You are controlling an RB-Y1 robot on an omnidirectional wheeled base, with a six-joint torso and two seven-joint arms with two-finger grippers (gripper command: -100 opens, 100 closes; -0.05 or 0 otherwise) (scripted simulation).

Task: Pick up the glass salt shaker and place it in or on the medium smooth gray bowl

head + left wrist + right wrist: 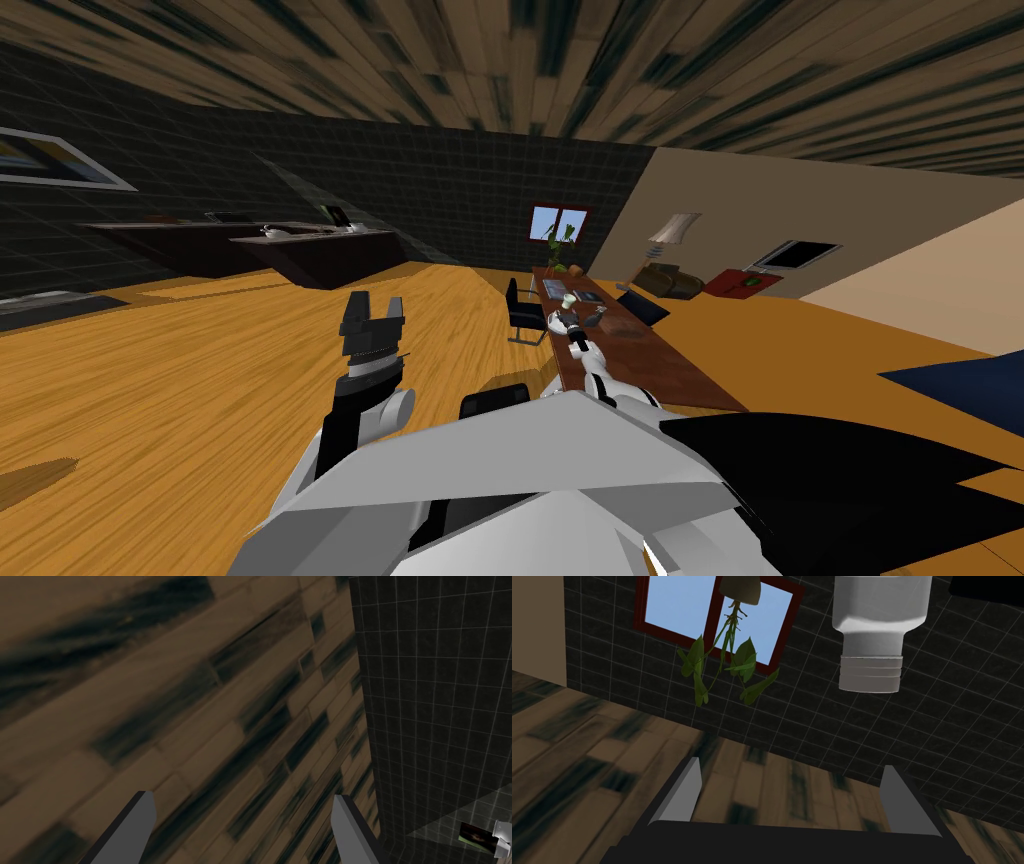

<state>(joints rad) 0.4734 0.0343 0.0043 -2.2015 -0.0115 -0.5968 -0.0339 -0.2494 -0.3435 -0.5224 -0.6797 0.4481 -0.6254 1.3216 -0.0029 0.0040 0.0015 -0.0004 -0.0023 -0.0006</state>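
Your right gripper [790, 765], fingers spread and empty, hovers short of the white salt shaker [881, 631] on the long brown table [650, 360]; grasp and placing both remain, your left gripper [241, 795] raised, spread

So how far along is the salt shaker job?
Done: nothing yet. The white salt shaker with a ribbed cap sits beyond the open right pincer, untouched by its fingers. In hand: that pincer is stretched out over the long brown table, facing the shaker. The left pincer is open, raised, idle. Left: grasp, lift and placing.
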